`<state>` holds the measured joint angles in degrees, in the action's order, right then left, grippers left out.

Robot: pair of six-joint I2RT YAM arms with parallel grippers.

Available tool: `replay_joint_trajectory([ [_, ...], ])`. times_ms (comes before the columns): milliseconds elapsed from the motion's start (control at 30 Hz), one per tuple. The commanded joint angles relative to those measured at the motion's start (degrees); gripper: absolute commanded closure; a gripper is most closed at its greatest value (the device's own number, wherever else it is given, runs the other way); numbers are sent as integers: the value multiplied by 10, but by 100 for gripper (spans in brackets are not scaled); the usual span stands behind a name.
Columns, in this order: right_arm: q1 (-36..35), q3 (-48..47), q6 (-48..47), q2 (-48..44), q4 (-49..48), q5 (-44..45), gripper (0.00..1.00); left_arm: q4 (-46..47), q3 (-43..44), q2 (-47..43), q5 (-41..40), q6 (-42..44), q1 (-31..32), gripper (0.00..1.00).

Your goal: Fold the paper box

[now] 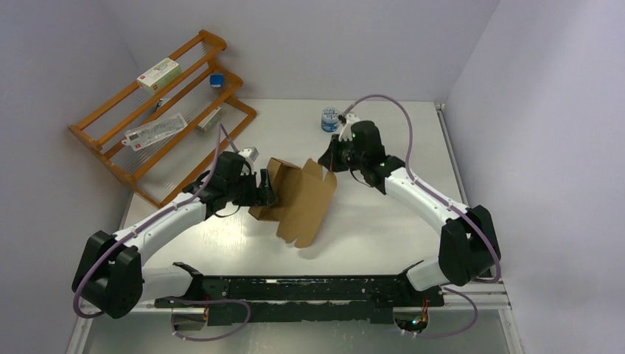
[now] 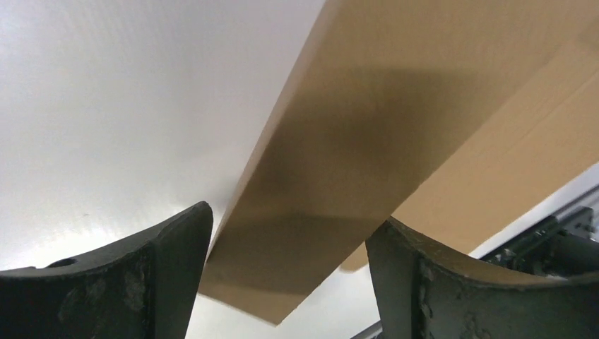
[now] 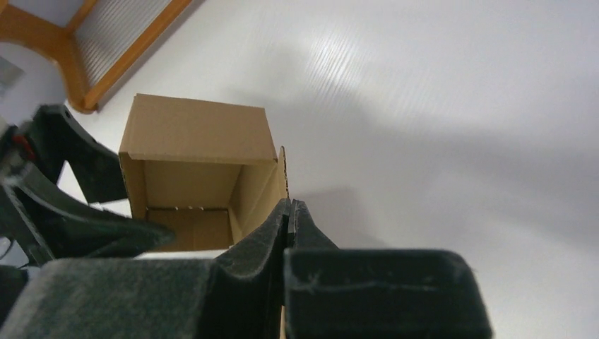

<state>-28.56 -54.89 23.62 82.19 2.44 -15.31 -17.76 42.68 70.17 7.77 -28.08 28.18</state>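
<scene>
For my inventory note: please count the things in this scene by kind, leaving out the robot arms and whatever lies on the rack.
brown cardboard box: 1
wooden rack: 1
blue-and-white container: 1
Total: 3

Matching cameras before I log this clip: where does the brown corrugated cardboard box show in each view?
Top external: brown corrugated cardboard box near mid-picture, slightly left of centre.
Left wrist: the box slants from top right down between the open left gripper's fingers.
Right wrist: the box sits left of centre, its open inside showing.
Shared landmark: the white table, in all three.
</scene>
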Motion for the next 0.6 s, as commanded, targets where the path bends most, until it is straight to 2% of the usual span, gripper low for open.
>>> replay_joint_trajectory([
  [0, 3, -106, -89, 28, 169, 56, 100, 83, -24, 21, 101, -29, -4, 18],
  [200, 0, -239, -133, 99, 269, 82, 97, 178, -64, 58, 188, -68, -4, 19],
  [333, -17, -314, -142, 140, 300, 110, 93, 230, -86, 71, 211, -91, -3, 20],
  [467, -41, -384, -154, 187, 327, 124, 94, 212, -86, 68, 184, -83, -3, 19],
  [567, -61, -438, -167, 231, 362, 146, 94, 182, -86, 52, 128, -78, -3, 18],
])
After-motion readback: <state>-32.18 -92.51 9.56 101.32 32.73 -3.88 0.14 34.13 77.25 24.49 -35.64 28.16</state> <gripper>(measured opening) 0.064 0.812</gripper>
